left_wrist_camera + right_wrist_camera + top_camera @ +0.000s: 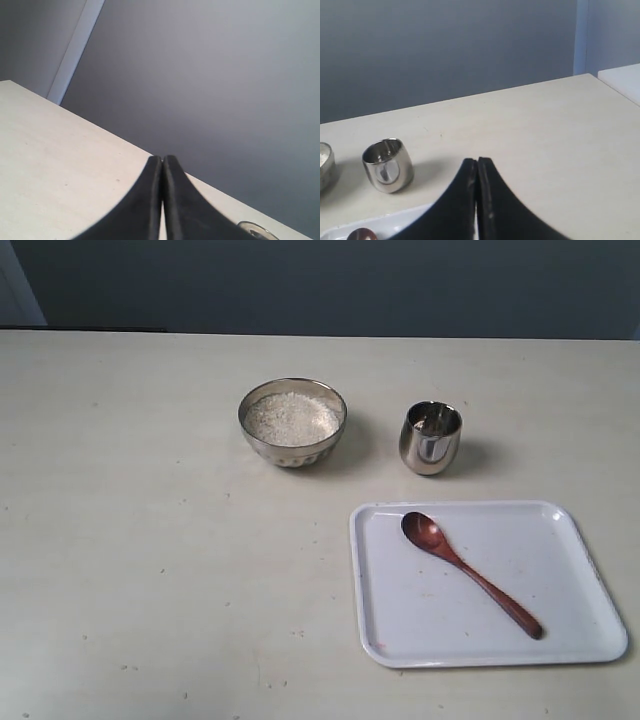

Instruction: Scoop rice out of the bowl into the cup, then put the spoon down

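In the exterior view a steel bowl holds a pale heap of rice. To its right stands the small steel cup. In front of the cup, the reddish-brown wooden spoon lies diagonally on a white tray. Neither arm shows in the exterior view. My left gripper is shut with nothing in it, above bare table. My right gripper is also shut and holds nothing; the cup, a sliver of the bowl and the spoon's tip lie beyond it.
The cream table stretches wide to the left of the tray and in front of the bowl. A grey wall runs behind its far edge. A steel rim peeks in at the edge of the left wrist view.
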{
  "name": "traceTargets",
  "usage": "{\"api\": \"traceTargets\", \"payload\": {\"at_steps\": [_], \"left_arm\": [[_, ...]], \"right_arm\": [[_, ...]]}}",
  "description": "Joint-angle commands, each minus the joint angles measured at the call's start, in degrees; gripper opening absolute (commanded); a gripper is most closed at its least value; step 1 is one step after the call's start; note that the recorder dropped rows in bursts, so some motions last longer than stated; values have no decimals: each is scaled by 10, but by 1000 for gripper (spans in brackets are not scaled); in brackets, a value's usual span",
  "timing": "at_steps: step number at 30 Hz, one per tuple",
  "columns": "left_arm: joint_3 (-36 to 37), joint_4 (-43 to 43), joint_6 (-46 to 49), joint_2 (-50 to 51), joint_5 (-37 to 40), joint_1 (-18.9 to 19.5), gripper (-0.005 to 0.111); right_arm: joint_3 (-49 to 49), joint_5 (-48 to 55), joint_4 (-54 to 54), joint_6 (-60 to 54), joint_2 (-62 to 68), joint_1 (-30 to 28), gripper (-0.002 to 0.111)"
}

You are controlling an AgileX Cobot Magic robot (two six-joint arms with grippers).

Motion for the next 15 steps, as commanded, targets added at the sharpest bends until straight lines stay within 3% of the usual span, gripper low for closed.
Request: {"api": "traceTargets", "payload": {"at_steps": [1,15], "left_arm": [[-1,2,1,-2,-4,2,0],[-1,2,1,-2,-4,2,0]], "right_arm": [[37,-52,6,-6,-4,-3,-1],[99,-156,6,-37,-4,-3,-1]]}}
